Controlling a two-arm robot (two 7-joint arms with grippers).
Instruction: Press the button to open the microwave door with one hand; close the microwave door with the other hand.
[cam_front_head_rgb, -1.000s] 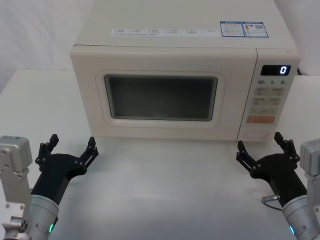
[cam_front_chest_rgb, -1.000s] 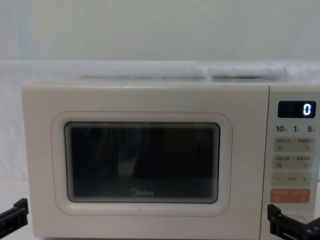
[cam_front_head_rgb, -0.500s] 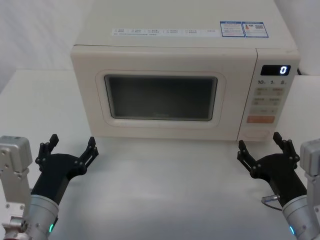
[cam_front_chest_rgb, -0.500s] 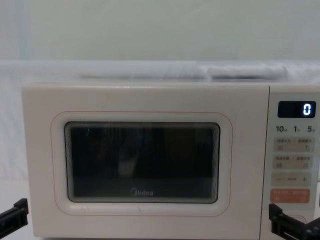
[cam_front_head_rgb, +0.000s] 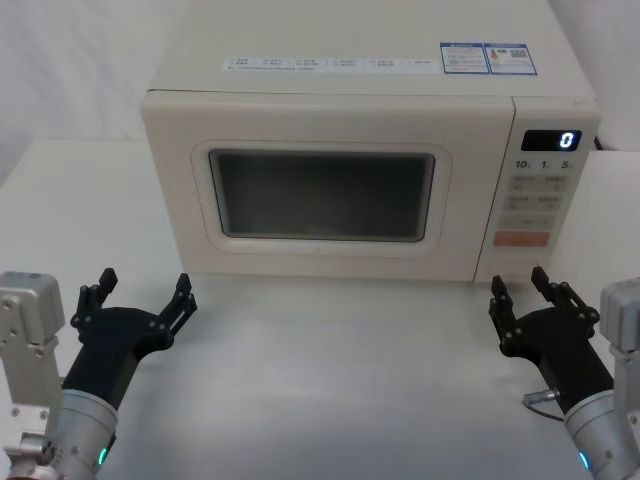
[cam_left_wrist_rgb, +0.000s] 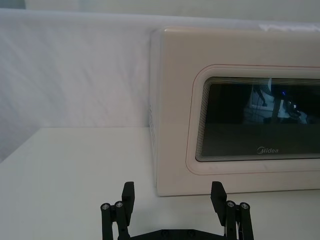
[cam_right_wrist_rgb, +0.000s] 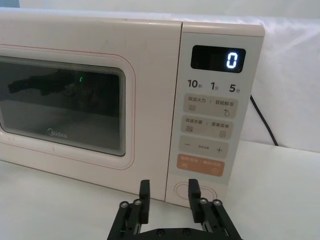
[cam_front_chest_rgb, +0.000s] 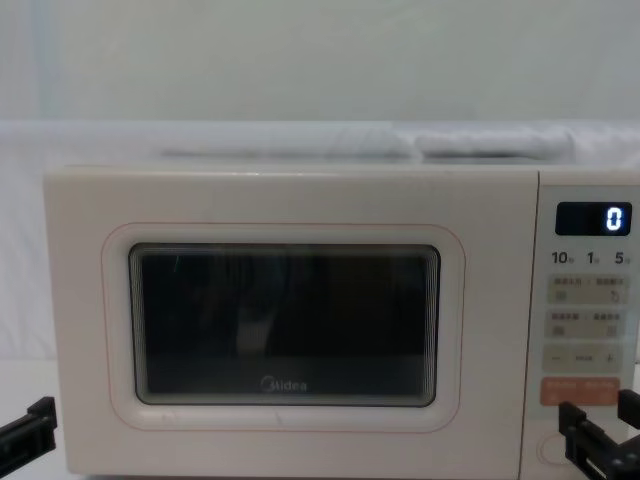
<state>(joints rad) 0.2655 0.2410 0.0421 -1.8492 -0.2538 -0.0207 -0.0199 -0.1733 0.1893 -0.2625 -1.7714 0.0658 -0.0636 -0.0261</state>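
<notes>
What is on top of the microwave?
The microwave carries printed labels on its top: a white strip and a blue-and-white sticker pair. Nothing stands on it. Its far rear edge is out of view.

Before me I read "Midea" on the microwave door (cam_right_wrist_rgb: 75, 105) under its window, a glowing "0" on the black display (cam_right_wrist_rgb: 218, 59), and "10", "1", "5" printed beneath it on the control panel (cam_right_wrist_rgb: 212, 120); other labels are illegible.
</notes>
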